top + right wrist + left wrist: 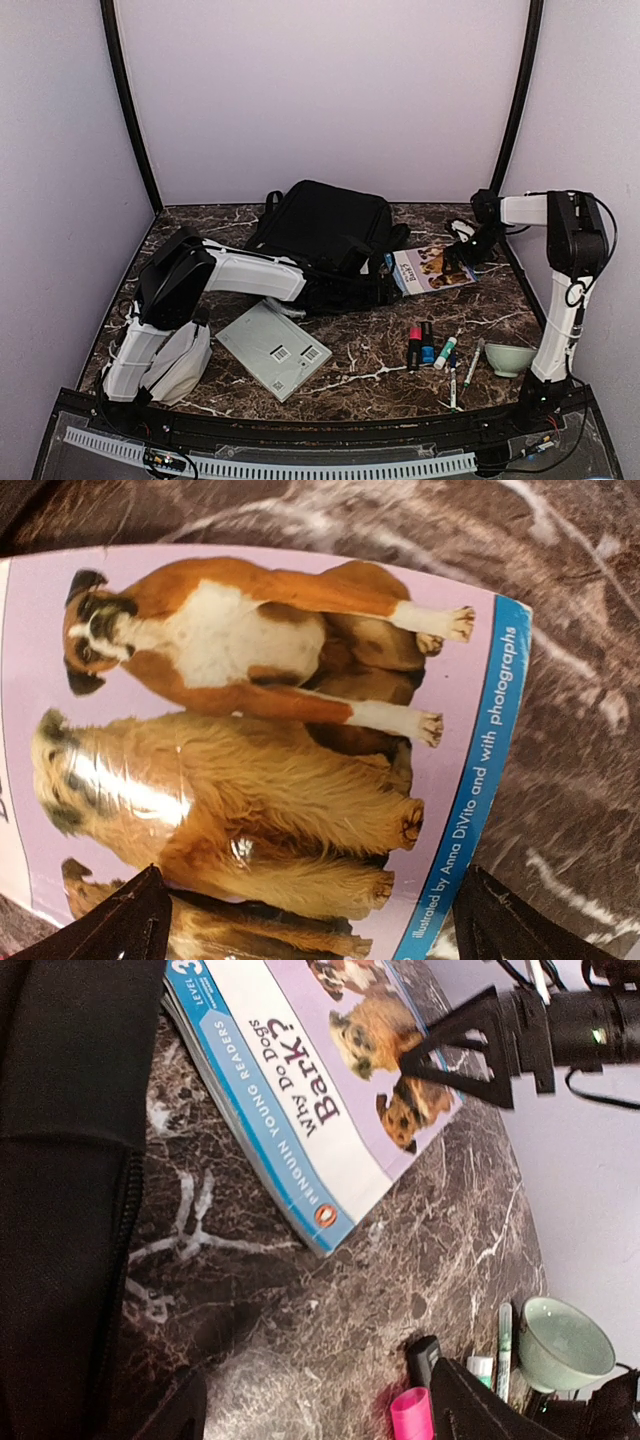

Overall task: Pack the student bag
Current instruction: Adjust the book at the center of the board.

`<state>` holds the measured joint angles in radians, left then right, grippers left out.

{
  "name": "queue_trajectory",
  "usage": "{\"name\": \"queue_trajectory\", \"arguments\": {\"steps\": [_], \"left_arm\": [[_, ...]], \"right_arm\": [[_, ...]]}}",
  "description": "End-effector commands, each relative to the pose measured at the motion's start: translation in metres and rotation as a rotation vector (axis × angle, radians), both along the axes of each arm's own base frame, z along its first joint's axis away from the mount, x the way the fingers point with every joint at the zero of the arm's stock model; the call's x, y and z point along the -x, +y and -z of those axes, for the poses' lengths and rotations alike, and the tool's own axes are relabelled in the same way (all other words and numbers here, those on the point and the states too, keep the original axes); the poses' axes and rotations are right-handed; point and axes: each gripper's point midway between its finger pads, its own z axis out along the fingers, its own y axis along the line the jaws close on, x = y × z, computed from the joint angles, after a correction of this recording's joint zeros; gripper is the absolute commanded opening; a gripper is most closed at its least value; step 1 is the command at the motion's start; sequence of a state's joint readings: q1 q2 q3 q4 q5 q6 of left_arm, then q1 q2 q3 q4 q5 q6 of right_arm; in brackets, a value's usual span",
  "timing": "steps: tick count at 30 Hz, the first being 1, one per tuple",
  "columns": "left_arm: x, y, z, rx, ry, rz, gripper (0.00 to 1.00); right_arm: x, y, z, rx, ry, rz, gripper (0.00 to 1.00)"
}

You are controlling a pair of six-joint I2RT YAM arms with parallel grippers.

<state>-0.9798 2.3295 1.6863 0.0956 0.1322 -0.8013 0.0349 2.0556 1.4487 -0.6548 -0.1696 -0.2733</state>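
Top external: student bag (325,235) lies flat at the back middle of the surface (380,370). Cannot tell whether its zip is open. Book (432,268), cover up, lies flat just beside the bag's right side. Markers (427,343) and a pale bowl (510,358) sit nearer the front right, well apart from the book.

Left wrist: left tool (320,1415) is spread wide with nothing between its fingers, low over bare marble between the bag's edge and the book.

Right wrist: right tool (320,930) is also spread wide and empty, directly above the glossy cover near the book's outer edge.

Judged step: getting hold of the book so it can go into the bag.

Risks noted:
- The book is thin and lies flush on the marble. A pinch from above may find no edge, so the fingers could scrape the stone or skate over the glossy cover.
- A push on the outer edge may slide the book against the bag and bunch the fabric.
- Both tools are working near the same book, so they could knock into each other.
- If the bag mouth is shut or collapsed, the book will catch on it.
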Motion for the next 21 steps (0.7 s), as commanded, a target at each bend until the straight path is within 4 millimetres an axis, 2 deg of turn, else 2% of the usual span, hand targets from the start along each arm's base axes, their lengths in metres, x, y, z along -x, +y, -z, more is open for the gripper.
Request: {"name": "queue_trajectory", "arguments": {"steps": [1,4,9,11,15,18,21], "left_arm": [[-0.026,0.002,-0.007,0.055,0.004,-0.142,0.8],[-0.032,0.001,-0.003,0.086,0.038,-0.169,0.79],[-0.032,0.005,0.0,0.075,0.072,-0.181,0.76],[-0.027,0.01,-0.006,0.064,0.098,-0.201,0.76],[-0.018,0.024,-0.017,0.084,0.156,-0.272,0.75],[-0.011,0.023,-0.017,0.103,0.183,-0.286,0.75],[-0.003,0.02,-0.012,0.124,0.221,-0.3,0.76]], "right_arm": [[0.087,0.021,0.021,-0.055,0.257,-0.072,0.97],[0.116,0.038,0.01,-0.116,0.295,-0.142,0.95],[0.158,0.068,-0.022,-0.231,0.331,-0.331,0.95],[0.158,0.068,-0.035,-0.228,0.323,-0.365,0.95],[0.125,0.054,-0.051,-0.116,0.236,-0.363,0.95],[0.098,0.049,-0.051,-0.063,0.185,-0.337,0.94],[0.069,0.053,-0.049,-0.061,0.13,-0.303,0.94]]}}
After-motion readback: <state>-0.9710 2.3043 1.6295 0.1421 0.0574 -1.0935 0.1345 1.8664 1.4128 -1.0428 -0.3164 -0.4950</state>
